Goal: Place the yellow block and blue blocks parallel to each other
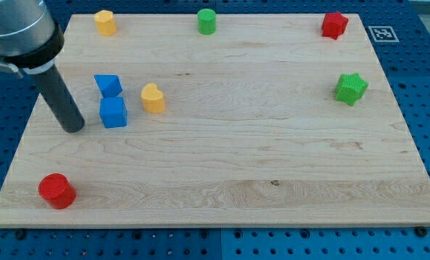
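A blue cube [113,113] lies on the wooden board [258,166] at the view's left. A second blue block [108,84], wedge-like, sits just above it. A yellow heart-shaped block [153,98] lies to the right of both blue blocks, a small gap away. My tip [74,128] rests on the board just left of the blue cube, a short gap away. Another yellow block [105,22], hexagon-like, sits near the board's top left edge.
A red cylinder [56,191] lies near the bottom left corner. A green cylinder [207,21] sits at the top middle. A red star-like block [334,24] is at the top right. A green star [351,88] lies at the right.
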Motion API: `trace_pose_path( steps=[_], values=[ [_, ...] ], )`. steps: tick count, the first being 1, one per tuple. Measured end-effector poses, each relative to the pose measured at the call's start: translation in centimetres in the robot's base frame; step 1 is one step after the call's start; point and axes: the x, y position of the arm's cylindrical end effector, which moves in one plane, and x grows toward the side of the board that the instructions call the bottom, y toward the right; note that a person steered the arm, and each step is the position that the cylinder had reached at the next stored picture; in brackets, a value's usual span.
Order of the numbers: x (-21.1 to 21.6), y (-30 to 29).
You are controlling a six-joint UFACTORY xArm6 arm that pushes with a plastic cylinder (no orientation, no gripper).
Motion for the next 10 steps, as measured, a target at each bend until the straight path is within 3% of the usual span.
trace_pose_path(
  steps=[3, 7, 9, 10],
  values=[
    [-3.6, 6.2],
    [-5.1, -1.2],
    [-14.3, -4.7],
    [-14.7, -4.7]
  ],
)
